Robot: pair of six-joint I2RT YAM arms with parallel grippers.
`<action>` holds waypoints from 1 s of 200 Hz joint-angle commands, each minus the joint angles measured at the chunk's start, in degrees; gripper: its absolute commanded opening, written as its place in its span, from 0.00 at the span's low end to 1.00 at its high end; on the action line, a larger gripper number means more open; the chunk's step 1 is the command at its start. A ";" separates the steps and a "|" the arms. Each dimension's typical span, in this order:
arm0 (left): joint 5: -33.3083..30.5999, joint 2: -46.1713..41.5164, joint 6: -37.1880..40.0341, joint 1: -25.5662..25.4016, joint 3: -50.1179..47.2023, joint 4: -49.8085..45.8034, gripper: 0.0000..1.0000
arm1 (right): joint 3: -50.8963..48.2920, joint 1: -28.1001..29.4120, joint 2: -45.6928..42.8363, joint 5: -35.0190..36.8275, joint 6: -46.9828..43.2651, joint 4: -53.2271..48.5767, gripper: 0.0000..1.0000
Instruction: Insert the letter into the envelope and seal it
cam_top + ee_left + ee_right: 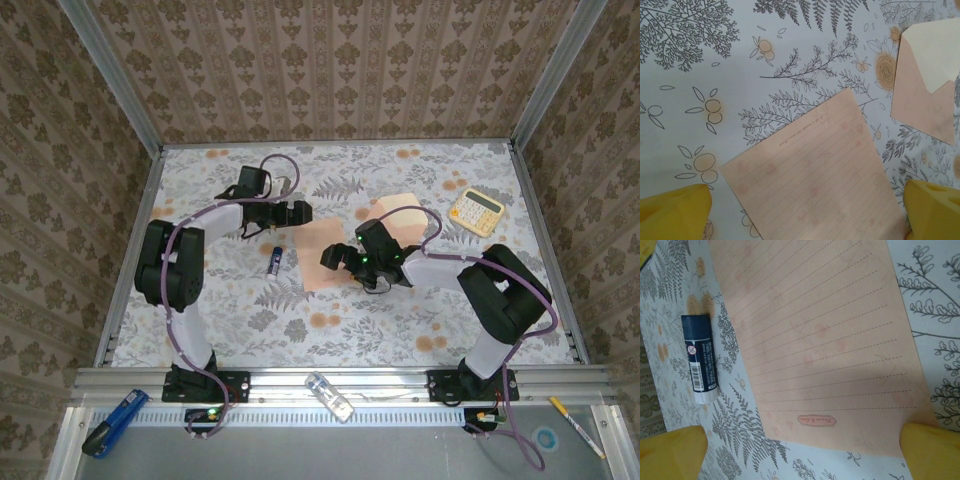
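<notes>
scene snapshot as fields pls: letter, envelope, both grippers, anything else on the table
letter: peach-orange lined paper sheet, flat on the floral table cover, outside the envelope
envelope: salmon-pink paper, cream pointed flap, beside the letter, not touching it
left gripper: open, over one end of the letter
right gripper: open, over the opposite end
tube: dark blue, white end, likely a glue stick, lying left of the letter
calculator: yellow, far right
status: letter not yet inserted

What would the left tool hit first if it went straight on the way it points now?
Probably the letter: it lies flat on the table between the open fingers of the left tool. Height above it is unclear.
</notes>
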 commanded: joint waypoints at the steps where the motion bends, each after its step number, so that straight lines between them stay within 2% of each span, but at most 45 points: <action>1: -0.54 1.26 -0.58 -0.29 1.62 -1.21 0.98 | -0.54 0.14 1.15 1.50 -0.17 -1.52 1.00; 72: -7.17 3.16 2.37 -1.96 4.90 -7.92 0.99 | -0.36 -0.11 1.11 1.53 -0.36 -2.00 1.00; 200: -5.37 8.09 1.84 -2.63 7.89 -7.22 0.99 | 1.07 -0.48 1.23 1.00 -0.88 -3.61 1.00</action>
